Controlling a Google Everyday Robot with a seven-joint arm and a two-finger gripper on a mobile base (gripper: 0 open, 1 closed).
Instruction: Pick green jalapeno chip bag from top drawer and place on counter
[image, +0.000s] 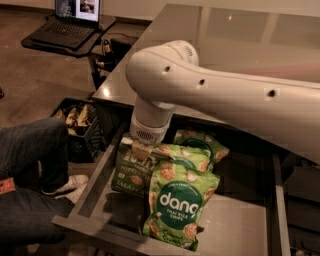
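The green jalapeno chip bag (129, 172) stands tilted at the left of the open top drawer (92, 182), its top edge raised under my wrist. My gripper (142, 149) points down from the white arm and is shut on the bag's top edge. The bag's lower end with the JALAPENO lettering still hangs low inside the drawer. The grey glossy counter (240, 35) lies behind and above the drawer.
Three brighter green "dang" bags lie in the drawer, one in front (177, 205) and two behind (202, 145), touching the jalapeno bag. A person's jeans-clad leg (30, 150) and a black crate (80, 120) are left of the drawer. A laptop (75, 20) sits on a small table at the back left.
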